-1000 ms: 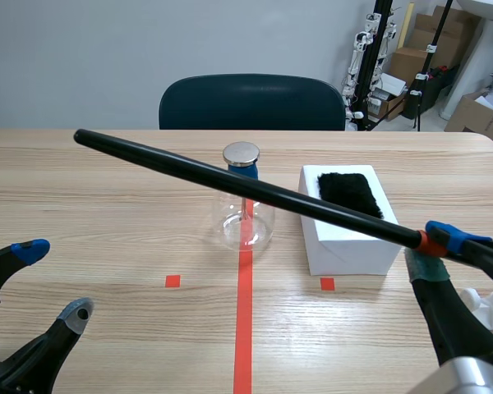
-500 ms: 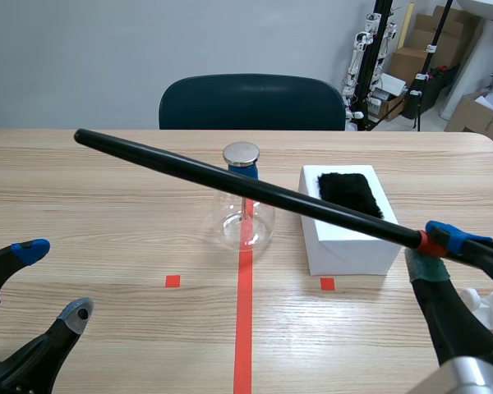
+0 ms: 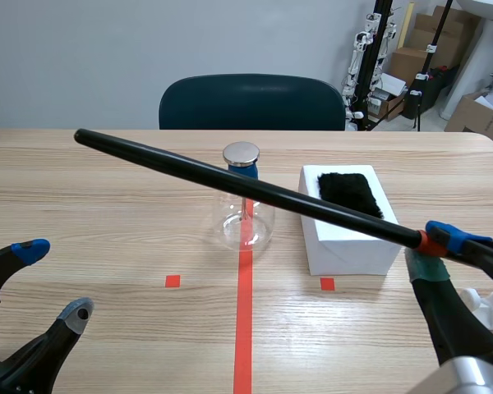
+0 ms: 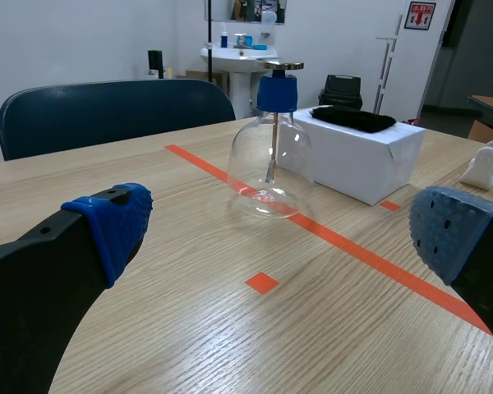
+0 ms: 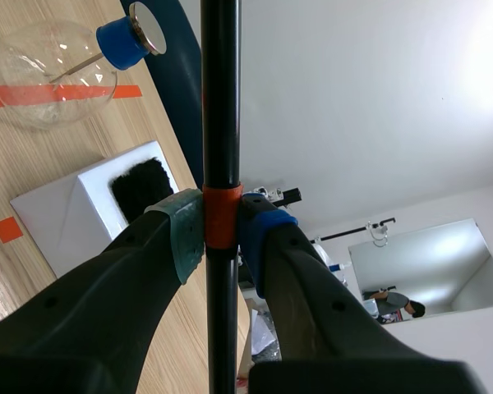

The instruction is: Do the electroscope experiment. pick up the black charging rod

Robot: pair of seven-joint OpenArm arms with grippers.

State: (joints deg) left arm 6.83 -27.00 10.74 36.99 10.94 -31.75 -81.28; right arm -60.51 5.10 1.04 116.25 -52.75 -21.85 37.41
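A long black charging rod with an orange band near one end hangs in the air across the table, slanting from upper left to lower right. My right gripper is shut on it at the orange band, and the rod runs straight out between its fingers. The glass electroscope flask with a blue stopper and metal disc stands at the table's middle, below the rod. My left gripper stands open low at the left; its pads frame the flask far ahead.
A white box with a black fur pad on top stands right of the flask. A small white object lies near the right arm. A dark blue chair stands behind the table. An orange-red tape line runs down the middle.
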